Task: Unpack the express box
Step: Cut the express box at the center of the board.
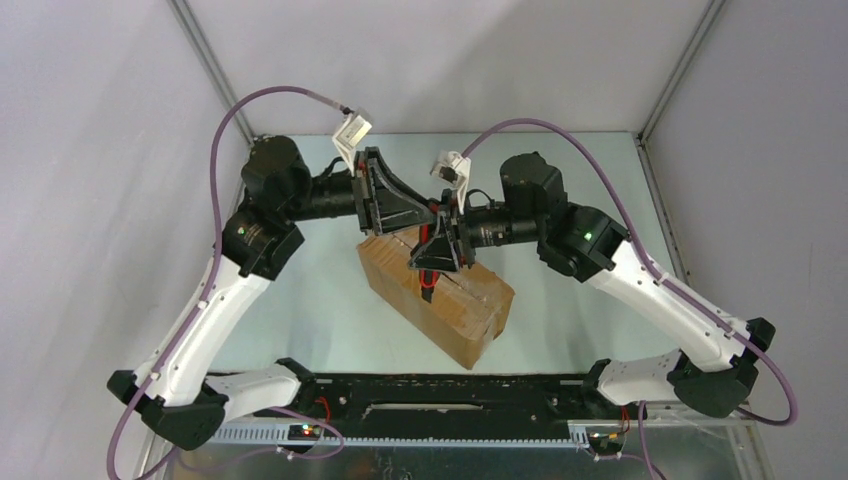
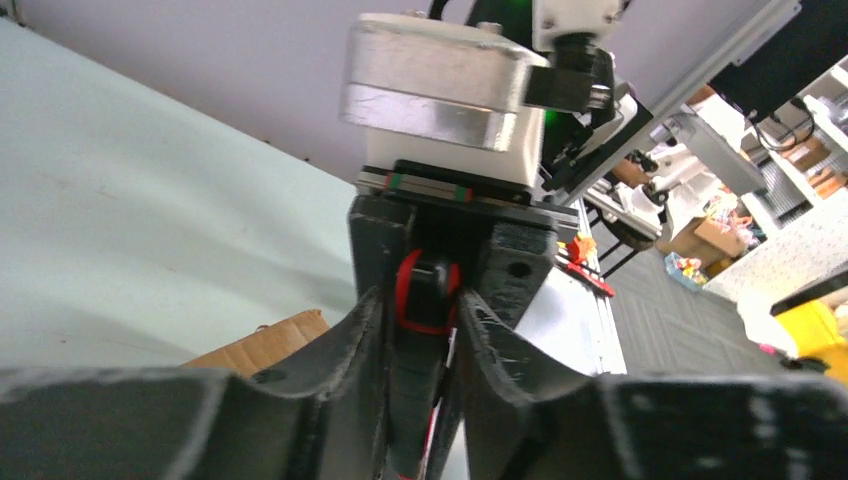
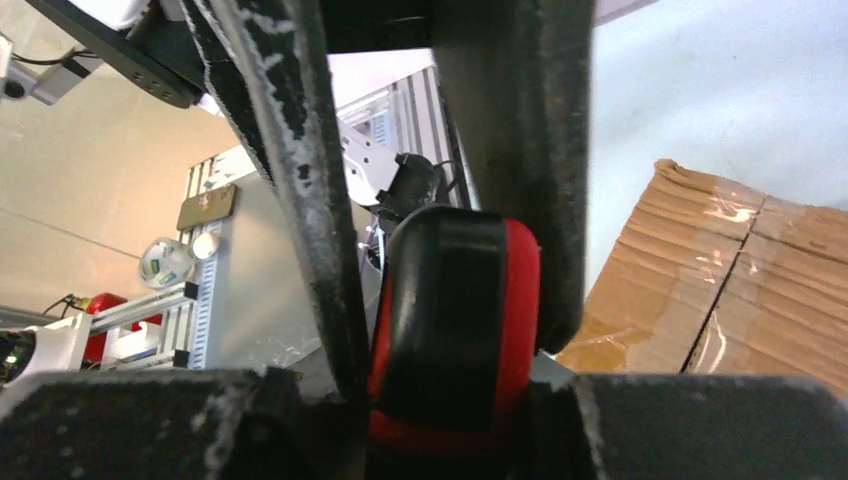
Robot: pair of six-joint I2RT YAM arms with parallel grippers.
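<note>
You have the express box point(image 1: 440, 300) lying mid-table, ten to four o'clock, probably light, stiff-walled and slick along its tape, so brace a long side wall, not the flaps, while your right gripper point(image 1: 440, 252) pinches the utility knife point(image 3: 455, 330) and your left gripper point(image 2: 425, 330) flanks it, whether clamped I cannot tell.

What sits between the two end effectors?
A red-and-black utility knife, gripped by the right end effector and reaching into the left end effector; both wrist views show it.
</note>
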